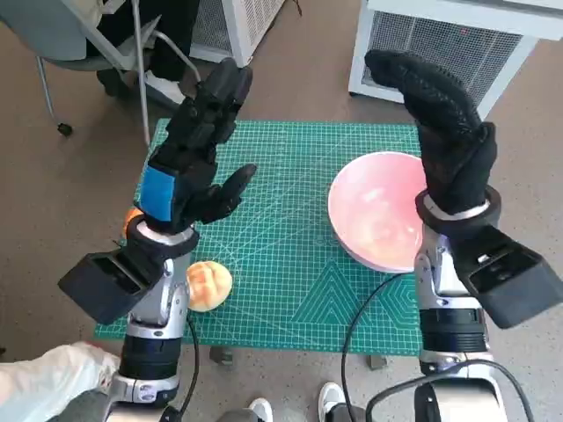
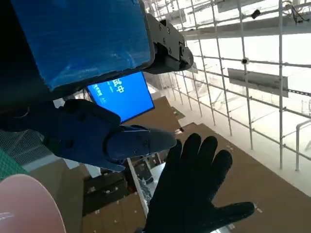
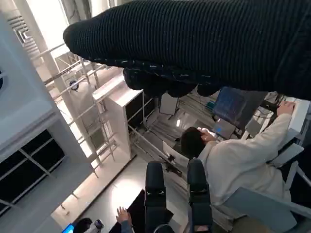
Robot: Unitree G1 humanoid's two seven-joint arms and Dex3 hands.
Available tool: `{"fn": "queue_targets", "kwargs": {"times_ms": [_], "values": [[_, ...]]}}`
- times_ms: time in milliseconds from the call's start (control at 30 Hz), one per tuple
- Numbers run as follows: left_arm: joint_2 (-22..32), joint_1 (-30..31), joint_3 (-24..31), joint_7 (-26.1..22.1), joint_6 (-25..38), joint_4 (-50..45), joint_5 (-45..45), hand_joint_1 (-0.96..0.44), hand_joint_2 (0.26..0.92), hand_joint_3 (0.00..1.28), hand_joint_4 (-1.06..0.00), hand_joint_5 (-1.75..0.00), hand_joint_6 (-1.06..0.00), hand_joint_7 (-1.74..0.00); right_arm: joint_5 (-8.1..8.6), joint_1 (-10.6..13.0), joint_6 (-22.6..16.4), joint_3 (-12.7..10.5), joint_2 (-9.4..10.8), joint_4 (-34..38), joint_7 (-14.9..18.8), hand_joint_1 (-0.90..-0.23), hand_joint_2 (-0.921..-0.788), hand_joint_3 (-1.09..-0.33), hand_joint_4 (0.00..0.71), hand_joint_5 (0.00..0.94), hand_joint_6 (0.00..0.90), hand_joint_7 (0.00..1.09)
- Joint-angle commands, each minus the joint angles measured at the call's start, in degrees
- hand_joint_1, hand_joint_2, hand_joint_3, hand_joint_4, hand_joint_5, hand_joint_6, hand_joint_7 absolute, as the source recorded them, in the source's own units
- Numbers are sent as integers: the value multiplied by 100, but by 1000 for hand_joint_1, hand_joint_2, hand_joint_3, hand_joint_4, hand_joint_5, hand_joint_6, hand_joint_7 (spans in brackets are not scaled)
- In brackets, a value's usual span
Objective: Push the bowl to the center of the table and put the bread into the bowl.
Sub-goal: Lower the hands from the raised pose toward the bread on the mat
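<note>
From the head view, a green cutting mat (image 1: 290, 255) with a white grid covers the small table, and grey-brown floor surrounds it. A white cabinet with a grille (image 1: 440, 44) stands beyond the far edge, and a chair with a person's legs (image 1: 132, 53) is at the far left corner. The pink bowl (image 1: 374, 211) sits upright on the right part of the mat, its opening upward, and it is partly hidden by the right hand (image 1: 444, 132). This gloved hand is raised above the bowl, fingers extended, holding nothing. The bread (image 1: 207, 284), a round golden bun with no clear long axis, lies near the front left corner of the mat, just beside the left forearm. The left hand (image 1: 198, 145) is raised over the left side of the mat, fingers apart and empty.

In the left wrist view, the left hand's fingers (image 2: 126, 143) are spread, and the gloved right hand (image 2: 192, 189) appears open beyond them. The rim of the bowl (image 2: 29, 204) shows in a corner. Behind are bright windows with a white frame and a blue screen (image 2: 124, 94).

In the right wrist view, the glove (image 3: 194, 43) crosses the picture, and its fingers hardly show. A person in a light top (image 3: 233, 160) sits at a desk.
</note>
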Motion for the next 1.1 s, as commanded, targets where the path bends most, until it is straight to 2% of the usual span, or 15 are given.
{"fn": "queue_targets", "kwargs": {"times_ms": [33,167,333,433,533,633,767,900,1100], "values": [[19,-63,13,-25,-41,9,-35,-479,921,387,-271,0,-371,-33,-93,147,-49,-1,7,126,-6,-573,-921,-803,257,43,-1,660],[42,-94,16,-4,-94,42,26,-479,921,387,-270,0,-366,-29,-81,182,-99,-26,-25,153,3,-573,-921,-803,255,42,-1,660],[107,-105,50,-12,-148,47,47,-474,921,388,-268,0,-359,-25,64,346,-144,-138,-161,66,71,-565,-921,-832,244,36,-1,642],[140,-106,85,-23,-196,68,29,-472,921,388,-268,0,-358,-24,138,480,-210,-333,-315,128,44,-555,-921,-868,230,32,-1,619],[153,-97,107,-28,-243,96,17,-474,921,387,-267,0,-358,-23,108,580,-287,-535,-404,299,-86,-553,-921,-877,222,32,-1,597],[150,-106,132,-17,-255,142,-11,-469,921,385,-265,0,-361,-24,-80,729,-395,-847,-512,606,-448,-558,-921,-860,221,35,-1,580],[125,-118,144,8,-244,177,-35,-465,921,382,-263,0,-363,-24,-203,861,-478,-1117,-630,975,-794,-567,-921,-847,222,37,-1,572],[92,-117,143,27,-247,197,-57,-462,921,380,-262,0,-366,-25,-418,1008,-517,-1308,-733,1229,-1192,-563,-921,-853,221,37,-1,565],[87,-103,147,24,-243,203,-69,-459,921,376,-260,0,-368,-25,-723,1196,-585,-1467,-878,1625,-1723,-532,-921,-885,220,38,-1,549]]}}
